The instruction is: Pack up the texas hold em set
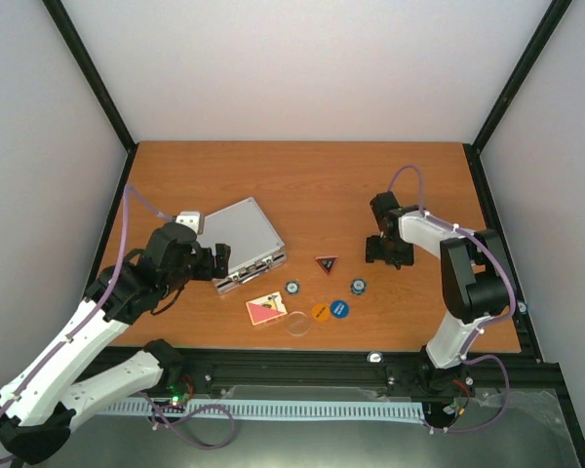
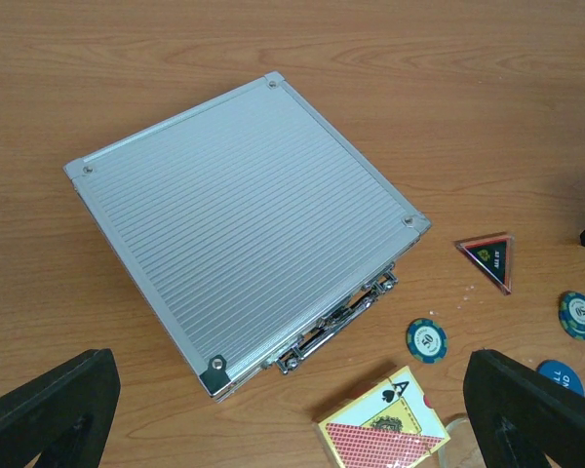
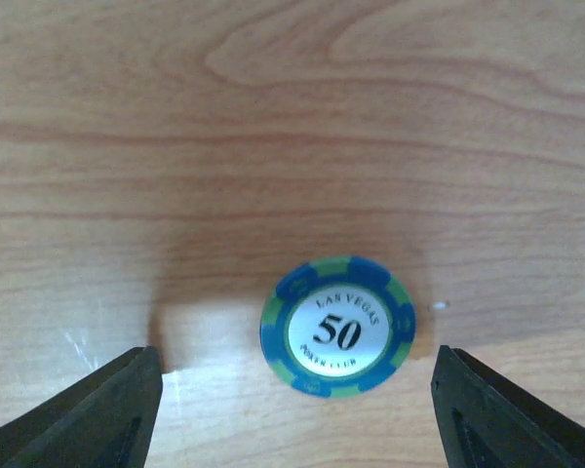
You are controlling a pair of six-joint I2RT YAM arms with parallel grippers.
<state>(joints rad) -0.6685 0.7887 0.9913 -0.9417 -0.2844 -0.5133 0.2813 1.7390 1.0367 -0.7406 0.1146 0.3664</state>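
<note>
The silver ribbed case (image 1: 239, 237) lies closed on the table, handle and latches (image 2: 336, 322) facing the loose pieces. My left gripper (image 1: 211, 261) hovers open at its near-left corner; the left wrist view shows my left gripper (image 2: 288, 395) empty above case (image 2: 244, 219) and pink card deck (image 2: 385, 427). A blue-white 50 chip (image 3: 337, 327) lies flat on the wood, untouched, between the wide-apart fingers of my open right gripper (image 3: 297, 390). From above, my right gripper (image 1: 383, 252) hangs over the right side of the table, directly over that chip (image 1: 358, 286).
Loose on the wood in front of the case: two more chips (image 1: 292, 288), the red-black triangle (image 1: 326, 262), the card deck (image 1: 265, 310), a clear disc (image 1: 297, 323), an orange disc (image 1: 319, 312) and a blue disc (image 1: 339, 309). Black frame posts border the table.
</note>
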